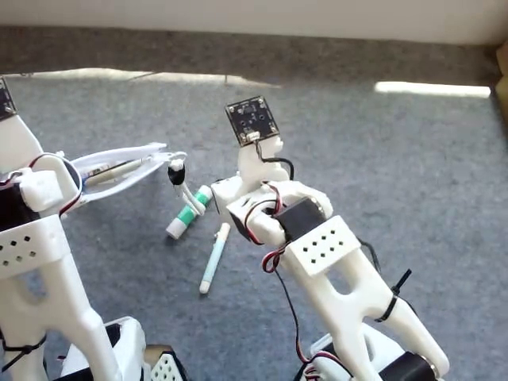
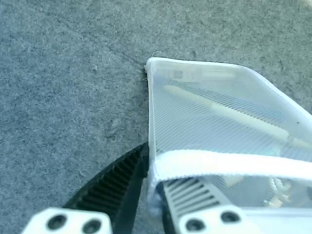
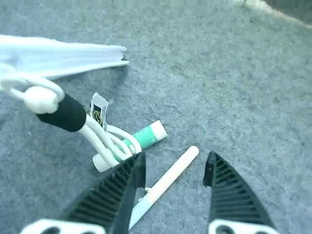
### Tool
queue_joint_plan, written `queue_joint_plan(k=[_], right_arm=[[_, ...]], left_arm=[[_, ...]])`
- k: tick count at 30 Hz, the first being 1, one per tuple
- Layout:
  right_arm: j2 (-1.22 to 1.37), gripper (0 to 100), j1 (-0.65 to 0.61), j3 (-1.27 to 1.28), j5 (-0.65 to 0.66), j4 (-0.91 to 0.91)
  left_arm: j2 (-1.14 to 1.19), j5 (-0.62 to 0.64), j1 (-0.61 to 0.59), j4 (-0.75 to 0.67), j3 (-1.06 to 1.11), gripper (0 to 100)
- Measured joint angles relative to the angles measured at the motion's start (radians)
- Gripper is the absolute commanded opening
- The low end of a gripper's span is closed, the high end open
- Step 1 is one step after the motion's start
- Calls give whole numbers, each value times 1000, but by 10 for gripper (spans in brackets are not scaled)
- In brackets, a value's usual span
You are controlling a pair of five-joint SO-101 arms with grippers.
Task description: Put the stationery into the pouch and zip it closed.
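Observation:
A white mesh pouch (image 1: 127, 167) is held off the grey carpet by my left gripper (image 2: 153, 168), which is shut on one end of it. A pale pen (image 2: 229, 114) shows through the mesh (image 2: 219, 126). From the pouch's other end hangs a white cord loop with a black bead (image 1: 176, 171) (image 3: 66, 113). A green and white glue stick (image 1: 188, 213) (image 3: 144, 138) lies under that cord. Beside it lies a white pen (image 1: 214, 258) (image 3: 163, 185). My right gripper (image 3: 175, 156) hovers open above the white pen's upper end, with nothing between its fingers.
Grey carpet (image 1: 381, 175) covers the whole work area, with open room to the right of the right arm. A pale wall edge (image 1: 317, 24) runs along the back.

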Motion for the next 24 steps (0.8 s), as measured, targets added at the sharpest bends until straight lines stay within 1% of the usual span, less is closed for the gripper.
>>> queue_joint_plan(k=[3, 9, 24], right_arm=[[68, 191, 0, 0, 0, 0], [281, 191, 0, -9, 0, 0], [621, 191, 0, -222, -2, -2]], left_arm=[[0, 0, 0, 0, 0, 6], [-12, 0, 0, -20, 31, 6], [-14, 0, 0, -31, 35, 6]])
